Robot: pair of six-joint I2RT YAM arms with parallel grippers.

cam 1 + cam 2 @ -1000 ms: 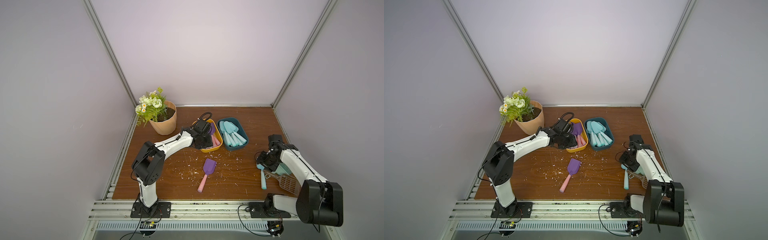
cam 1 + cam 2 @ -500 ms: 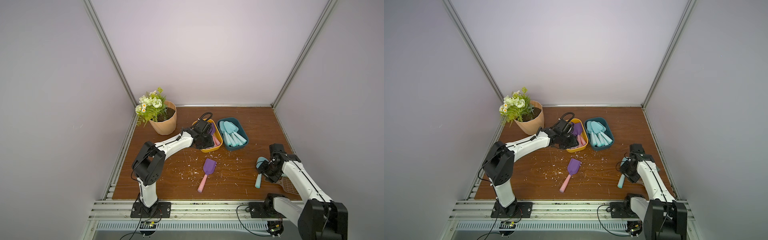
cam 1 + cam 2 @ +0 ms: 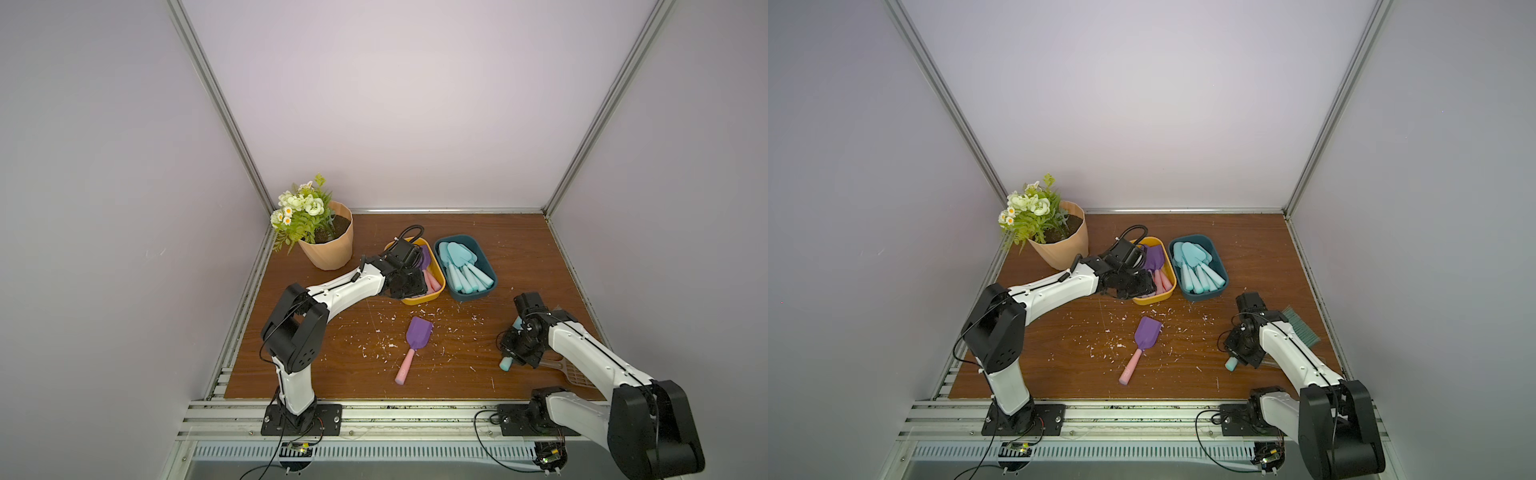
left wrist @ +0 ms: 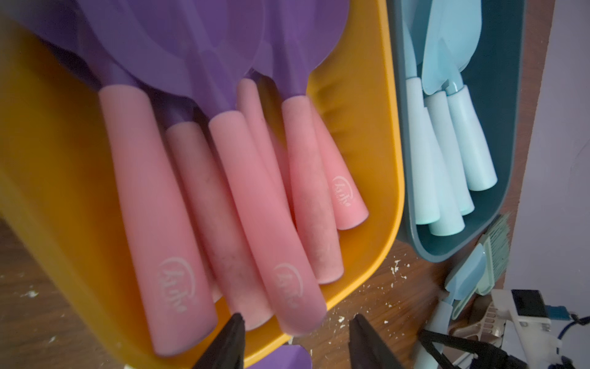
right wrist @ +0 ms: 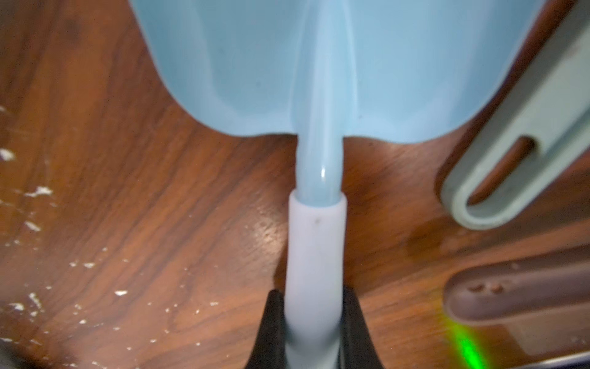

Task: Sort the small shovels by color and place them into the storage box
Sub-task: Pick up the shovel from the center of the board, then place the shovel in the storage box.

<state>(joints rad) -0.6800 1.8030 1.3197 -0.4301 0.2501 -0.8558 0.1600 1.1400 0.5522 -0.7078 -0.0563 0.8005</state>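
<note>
One aqua shovel (image 5: pixel 314 239), near the table's (image 3: pixel 519 257) right edge, is pinched by its handle in the right gripper (image 5: pixel 312 295) (left gripper (image 4: pixel 297 316) spread, empty), so lift it level toward the teal box (image 3: pixel 473 296).

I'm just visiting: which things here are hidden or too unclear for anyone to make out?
- Aqua shovel: blade cut by the right wrist view's edge; in both top views the right arm hides most of it.
- Purple shovels in the yellow box: count unclear; they overlap in the left wrist view, and the left arm covers them in top views.
- Brown scoop: mostly under the right arm.
</note>
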